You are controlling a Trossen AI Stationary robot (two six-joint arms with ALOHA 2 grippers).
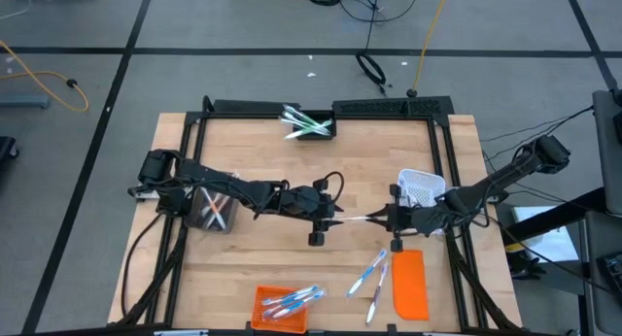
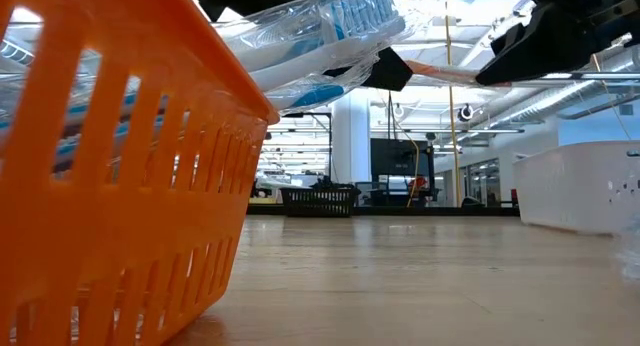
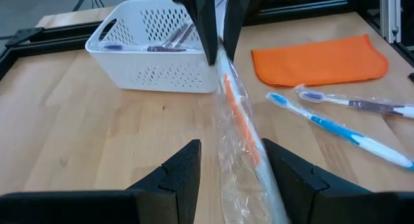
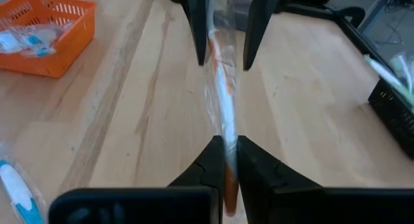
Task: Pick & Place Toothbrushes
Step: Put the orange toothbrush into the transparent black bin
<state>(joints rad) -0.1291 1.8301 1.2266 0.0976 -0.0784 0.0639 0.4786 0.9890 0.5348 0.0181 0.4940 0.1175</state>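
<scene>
Above the middle of the table [image 1: 262,278], our right gripper [image 4: 225,145] clamps one end of an orange wrapped toothbrush [image 3: 240,123]. Our left gripper [image 3: 229,162] stands with fingers apart around its other end. Other toothbrushes [image 1: 369,276] lie near the front edge beside the orange cloth [image 1: 409,283].

orange toothbrush [image 4: 223,114] in clear wrapper, level above table centre; loose toothbrushes [image 1: 372,275] beside orange cloth

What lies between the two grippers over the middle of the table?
A wrapped orange toothbrush spans the gap: right gripper shut on one end, left gripper open around the other. Both wrist views show it.
</scene>
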